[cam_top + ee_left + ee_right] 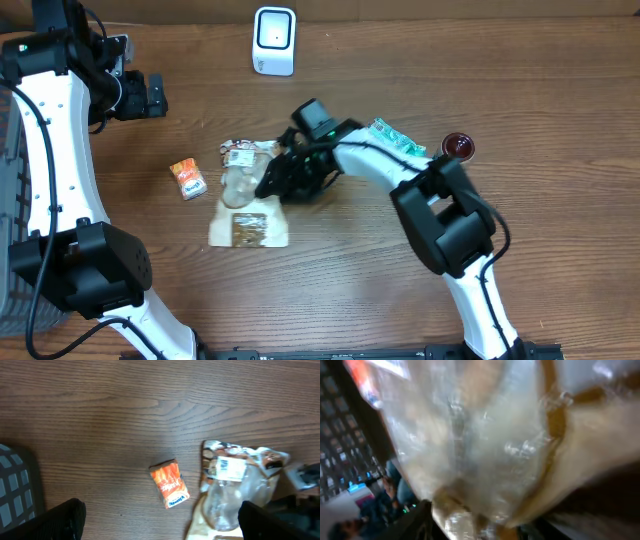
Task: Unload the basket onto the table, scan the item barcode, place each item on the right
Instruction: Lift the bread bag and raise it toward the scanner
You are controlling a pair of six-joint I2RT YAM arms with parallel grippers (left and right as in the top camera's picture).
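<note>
Right claw (272, 182) against clear snack bag (240, 190), grip unclear; left claw (150, 95) wide open; white label (226, 467) print unreadable.

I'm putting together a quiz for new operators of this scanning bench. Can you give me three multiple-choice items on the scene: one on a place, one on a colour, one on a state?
1. Where does the white scanner stand?
A) on the far side of the table, beyond the clear bag
B) lying on the bag
C) at the near edge, by the arm bases

2. What colour is the small packet beside the bag?
A) blue
B) orange
C) black

3. How is the left gripper?
A) shut on the packet
B) shut on the bag
C) open, holding nothing

Answers:
1 A: the overhead view shows it standing alone past the bag.
2 B: both the overhead and left wrist views show it orange.
3 C: its fingers stand wide apart above bare table.
</note>
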